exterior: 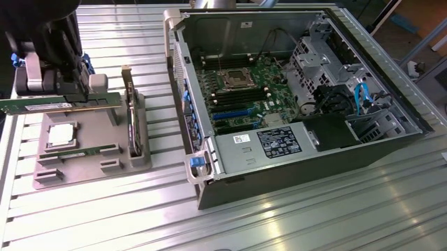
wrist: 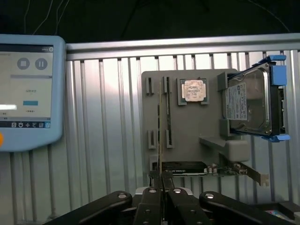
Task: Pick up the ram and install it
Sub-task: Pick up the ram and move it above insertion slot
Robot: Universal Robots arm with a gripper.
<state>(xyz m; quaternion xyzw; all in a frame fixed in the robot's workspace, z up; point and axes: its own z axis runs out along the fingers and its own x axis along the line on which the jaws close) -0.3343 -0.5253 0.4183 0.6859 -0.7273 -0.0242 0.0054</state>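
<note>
Ram (exterior: 59,104) sits clenched in my gripper (wrist: 162,183), above the tray (exterior: 91,166), well apart from the motherboard (exterior: 241,99); I'd carry it level, grip firm, edge square; no twisting.

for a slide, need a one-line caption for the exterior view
End effector shut on the ram above the grey tray, open PC case alongside.

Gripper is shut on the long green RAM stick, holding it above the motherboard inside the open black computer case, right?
No: the exterior view shows the gripper shut on the long green RAM stick above the grey parts tray, beside the open black computer case, not inside it.
</note>
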